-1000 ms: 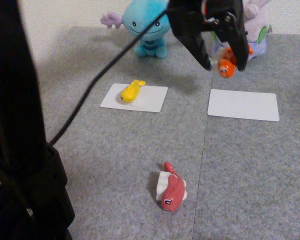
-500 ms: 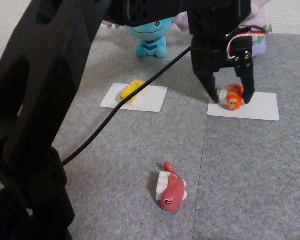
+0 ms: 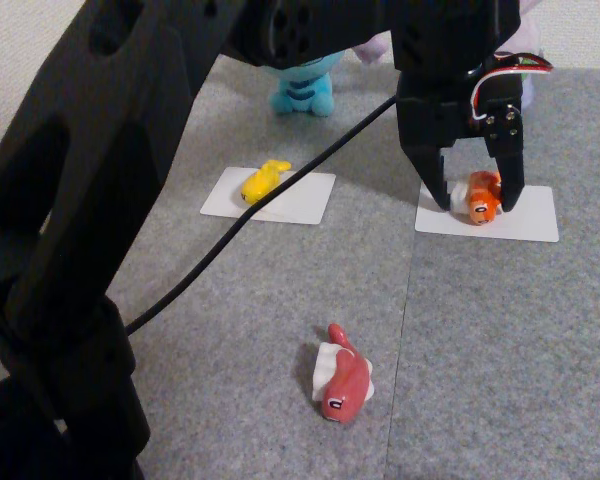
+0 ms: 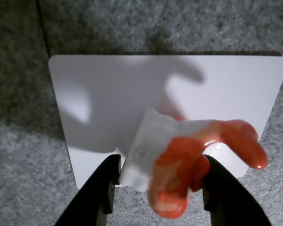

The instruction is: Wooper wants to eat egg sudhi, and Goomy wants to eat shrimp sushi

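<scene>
Black arm point(image 3: 130, 150), black cable point(image 3: 250, 215), black two-finger hand point(image 3: 477, 200).

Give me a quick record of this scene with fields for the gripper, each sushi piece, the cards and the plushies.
gripper: shut on shrimp sushi, low over the right card in the fixed view
shrimp sushi: between the fingers, over the right white card
egg sushi: lying on the left white card
red sushi: on the grey mat, near the front
Wooper: behind the left card, partly hidden by the arm
Goomy: mostly hidden behind the arm

pincer point(image 3: 477, 204) lower, shrimp sushi point(image 3: 477, 196) down onto white card point(image 3: 520, 222)
</scene>
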Controlling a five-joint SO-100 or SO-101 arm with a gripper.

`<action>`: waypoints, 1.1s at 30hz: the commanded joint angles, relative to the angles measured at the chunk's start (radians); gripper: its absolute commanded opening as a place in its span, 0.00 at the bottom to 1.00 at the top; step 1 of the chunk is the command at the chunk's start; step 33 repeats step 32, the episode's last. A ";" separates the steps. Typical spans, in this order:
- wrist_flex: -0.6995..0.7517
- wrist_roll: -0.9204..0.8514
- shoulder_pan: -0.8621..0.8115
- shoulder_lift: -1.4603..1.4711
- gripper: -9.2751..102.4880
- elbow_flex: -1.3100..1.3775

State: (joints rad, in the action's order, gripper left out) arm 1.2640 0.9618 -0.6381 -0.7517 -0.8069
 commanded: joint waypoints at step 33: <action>0.345 0.025 0.049 -0.371 0.42 0.061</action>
